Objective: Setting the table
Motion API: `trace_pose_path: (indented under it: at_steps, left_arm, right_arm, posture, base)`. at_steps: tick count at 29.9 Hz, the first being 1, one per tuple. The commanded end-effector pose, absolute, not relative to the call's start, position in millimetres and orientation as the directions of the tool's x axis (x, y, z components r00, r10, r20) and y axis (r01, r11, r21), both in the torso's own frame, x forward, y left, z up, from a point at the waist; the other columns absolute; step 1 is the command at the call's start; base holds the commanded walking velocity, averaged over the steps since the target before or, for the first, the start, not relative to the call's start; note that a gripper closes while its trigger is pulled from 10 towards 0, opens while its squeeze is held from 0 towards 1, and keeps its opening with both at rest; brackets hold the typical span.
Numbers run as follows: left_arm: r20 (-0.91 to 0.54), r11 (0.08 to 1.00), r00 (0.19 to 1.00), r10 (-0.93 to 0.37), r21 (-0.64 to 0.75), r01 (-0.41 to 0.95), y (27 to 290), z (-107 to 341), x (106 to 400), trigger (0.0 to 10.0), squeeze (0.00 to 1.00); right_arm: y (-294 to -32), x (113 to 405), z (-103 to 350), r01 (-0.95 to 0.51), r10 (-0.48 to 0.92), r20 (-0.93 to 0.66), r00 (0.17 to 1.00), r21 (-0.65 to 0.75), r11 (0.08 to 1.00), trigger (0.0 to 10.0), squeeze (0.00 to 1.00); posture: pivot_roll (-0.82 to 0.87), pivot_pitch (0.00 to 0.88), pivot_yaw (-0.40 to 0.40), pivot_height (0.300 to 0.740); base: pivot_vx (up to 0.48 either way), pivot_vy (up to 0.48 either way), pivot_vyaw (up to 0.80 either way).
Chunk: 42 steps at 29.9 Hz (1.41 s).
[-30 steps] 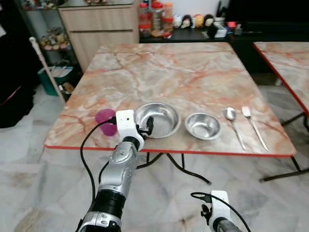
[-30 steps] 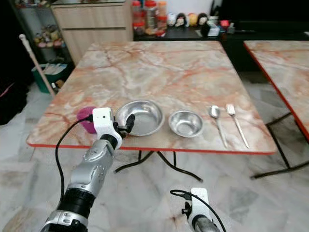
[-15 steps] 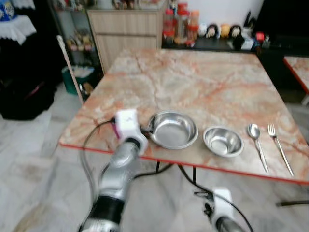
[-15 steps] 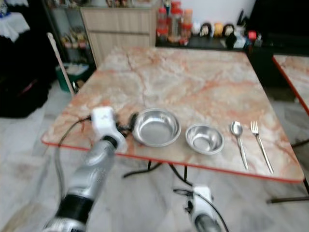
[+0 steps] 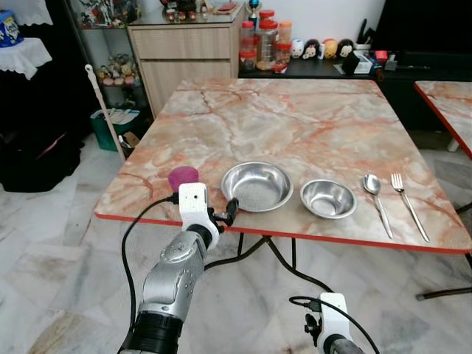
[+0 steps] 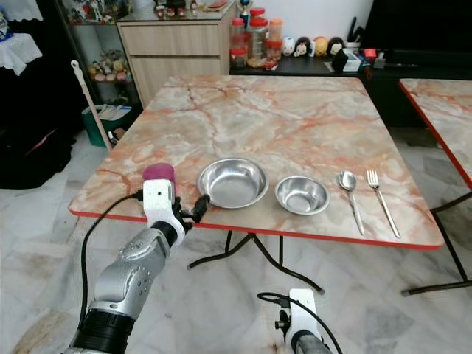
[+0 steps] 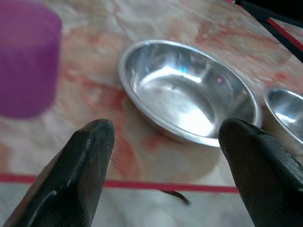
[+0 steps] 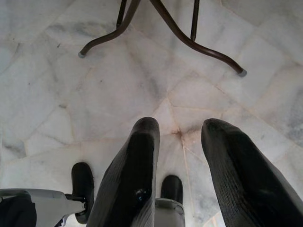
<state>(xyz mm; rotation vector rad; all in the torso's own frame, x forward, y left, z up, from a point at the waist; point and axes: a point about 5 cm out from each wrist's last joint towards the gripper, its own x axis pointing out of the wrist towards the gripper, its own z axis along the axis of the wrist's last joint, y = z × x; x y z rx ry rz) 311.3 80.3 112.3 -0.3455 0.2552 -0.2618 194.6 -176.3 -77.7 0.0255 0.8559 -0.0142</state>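
My left gripper (image 7: 163, 142), jaws wide and empty, hangs at the table (image 5: 295, 118) edge facing the big bowl (image 5: 257, 186), cup (image 5: 182, 178) at its nine o'clock; next I judge a reach forward to grasp one.

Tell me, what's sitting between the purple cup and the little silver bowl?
The big silver bowl sits between the purple cup and the little silver bowl, all in a row near the table's front edge, seen in both eye views.

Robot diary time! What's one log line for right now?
left gripper: open, near table edge, facing big bowl | purple cup beside | right gripper: open, idle
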Motion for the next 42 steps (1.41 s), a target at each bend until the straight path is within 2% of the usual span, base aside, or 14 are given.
trace_pose_path:
  at_steps: [1,8,15,17,23,26,42]
  left_arm:
    - [-0.255,0.876,0.915,-0.313,-0.451,0.174,68.6,106.5,311.3,10.0,0.0]
    - [-0.273,0.88,0.915,-0.297,-0.45,0.151,61.2,110.0,320.6,10.0,0.0]
    - [-0.281,0.891,0.94,-0.196,-0.45,0.052,67.7,114.1,329.9,10.0,0.0]
    - [-0.277,0.88,0.948,-0.154,-0.475,0.004,74.2,116.3,331.4,10.0,0.0]
    - [-0.277,0.871,0.951,-0.134,-0.49,-0.02,77.0,117.9,332.9,10.0,0.0]
    - [-0.31,0.817,0.942,-0.126,-0.571,-0.079,79.4,113.6,334.5,10.0,0.0]
    - [-0.27,0.787,0.95,-0.155,-0.615,-0.046,65.6,123.4,347.7,10.0,0.0]
  right_arm:
    - [-172.1,196.1,-77.3,0.012,0.009,-0.755,0.656,0.023,1.0,10.0,0.0]
    - [-171.4,194.8,-78.1,0.016,0.01,-0.758,0.653,0.027,1.0,10.0,0.0]
    - [-170.4,193.3,-78.9,0.006,0.023,-0.761,0.648,0.036,0.999,10.0,0.0]
    - [-170.3,193.2,-78.9,0.006,0.025,-0.761,0.649,0.038,0.999,10.0,0.0]
    - [-170.4,193.2,-79.0,0.006,0.025,-0.761,0.649,0.038,0.999,10.0,0.0]
    - [-168.3,192.7,-79.6,-0.006,0.041,-0.766,0.641,0.049,0.999,10.0,0.0]
    - [-168.5,195.3,-78.3,0.002,0.042,-0.765,0.643,0.057,0.998,10.0,0.0]
  posture:
    - [-0.11,0.0,0.047,0.74]
    - [-0.13,0.0,0.054,0.74]
    - [-0.14,0.0,0.064,0.74]
    - [-0.14,0.0,0.064,0.74]
    - [-0.14,0.0,0.063,0.74]
    - [-0.13,0.0,0.053,0.74]
    - [-0.14,0.0,0.047,0.74]
  base:
    - [0.0,0.0,0.0]
    - [0.0,0.0,0.0]
    - [0.0,0.0,0.0]
    - [0.0,0.0,0.0]
    - [0.0,0.0,0.0]
    - [0.0,0.0,0.0]
    - [0.0,0.0,0.0]
